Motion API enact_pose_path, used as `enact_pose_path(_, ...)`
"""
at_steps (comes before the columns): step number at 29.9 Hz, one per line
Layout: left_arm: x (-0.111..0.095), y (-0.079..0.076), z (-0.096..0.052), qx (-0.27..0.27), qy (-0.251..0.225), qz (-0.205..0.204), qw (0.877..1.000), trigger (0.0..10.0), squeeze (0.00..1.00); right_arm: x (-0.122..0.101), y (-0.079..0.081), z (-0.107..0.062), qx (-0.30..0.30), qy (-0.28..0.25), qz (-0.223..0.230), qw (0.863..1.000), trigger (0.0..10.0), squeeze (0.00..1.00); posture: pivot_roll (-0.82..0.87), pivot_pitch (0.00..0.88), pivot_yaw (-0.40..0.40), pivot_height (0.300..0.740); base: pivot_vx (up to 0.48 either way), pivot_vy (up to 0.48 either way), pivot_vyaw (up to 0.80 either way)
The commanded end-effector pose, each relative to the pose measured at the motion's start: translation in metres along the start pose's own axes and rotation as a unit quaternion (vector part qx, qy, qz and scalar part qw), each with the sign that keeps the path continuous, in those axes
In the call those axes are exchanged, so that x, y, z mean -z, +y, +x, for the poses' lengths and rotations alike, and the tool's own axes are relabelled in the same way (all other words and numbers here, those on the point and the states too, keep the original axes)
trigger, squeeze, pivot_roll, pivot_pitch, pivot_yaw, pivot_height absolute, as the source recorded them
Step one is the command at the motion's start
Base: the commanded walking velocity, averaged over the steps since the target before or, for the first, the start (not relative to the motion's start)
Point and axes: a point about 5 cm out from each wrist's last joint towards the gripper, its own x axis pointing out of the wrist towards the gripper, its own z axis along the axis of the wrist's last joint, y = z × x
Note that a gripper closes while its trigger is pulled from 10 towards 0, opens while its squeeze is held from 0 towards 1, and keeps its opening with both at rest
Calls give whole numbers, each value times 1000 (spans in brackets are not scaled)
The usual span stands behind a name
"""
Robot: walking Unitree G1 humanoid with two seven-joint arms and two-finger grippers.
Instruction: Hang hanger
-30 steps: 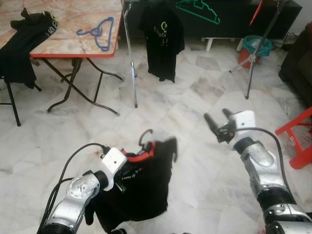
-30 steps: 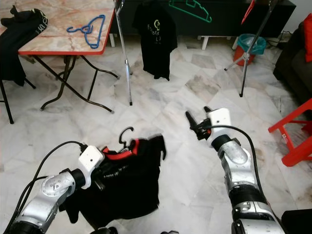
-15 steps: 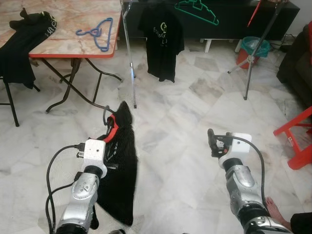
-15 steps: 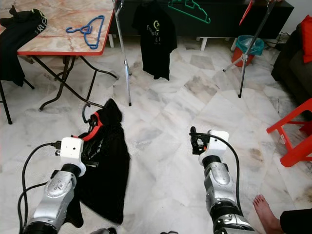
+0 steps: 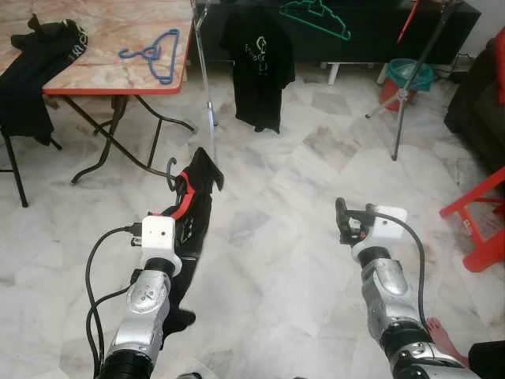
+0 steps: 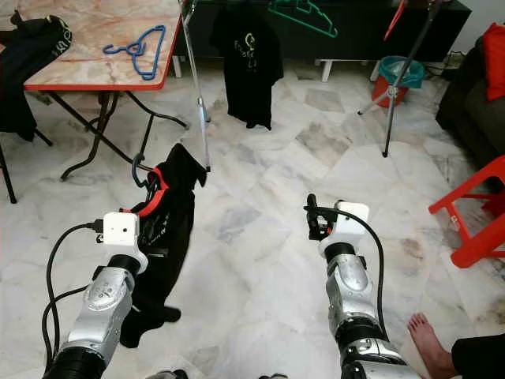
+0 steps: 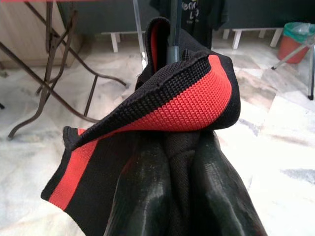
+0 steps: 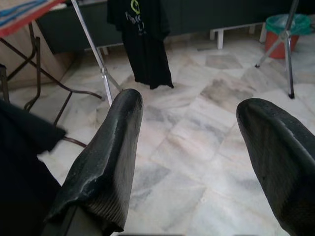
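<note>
My left gripper has its fingers clenched on the shirt and its hanger, carried above the floor, short of the rack. Hanging remains; my right gripper is released, idle.

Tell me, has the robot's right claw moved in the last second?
Yes. The right gripper has pulled back and down from the rack's right pole, closer to the robot's body, fingers open and holding nothing.
</note>
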Motion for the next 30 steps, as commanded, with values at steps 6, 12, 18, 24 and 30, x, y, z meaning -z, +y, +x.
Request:
enact_pose_path(6, -7, -1, 4, -3, -24, 5, 1000, 10000, 0, 3, 2, -1, 7, 2, -1, 1000, 10000, 0, 5, 45, -52, 740, 0, 0, 0)
enact_pose_path(12, -6, -1, 5, -2, -22, 4, 1000, 10000, 0, 8, 4, -3, 6, 15, 12, 1000, 10000, 0, 6, 25, -52, 740, 304, 0, -521)
enact_pose_path(18, -9, 1, 8, -3, -25, 4, 1000, 10000, 0, 6, 8, -2, -1, 6, 3, 1000, 10000, 0, 10, 32, -51, 740, 347, 0, -261)
enact_pose_path(24, -9, 4, 9, -11, -24, 5, 1000, 10000, 0, 4, 11, 1, -6, 9, -2, 1000, 10000, 0, 7, 69, -50, 740, 363, 0, 0)
enact_pose_path(30, -9, 7, 9, -16, -24, 5, 1000, 10000, 0, 4, 13, 1, -12, 8, 1, 1000, 10000, 0, 4, 82, -50, 740, 383, 0, 0)
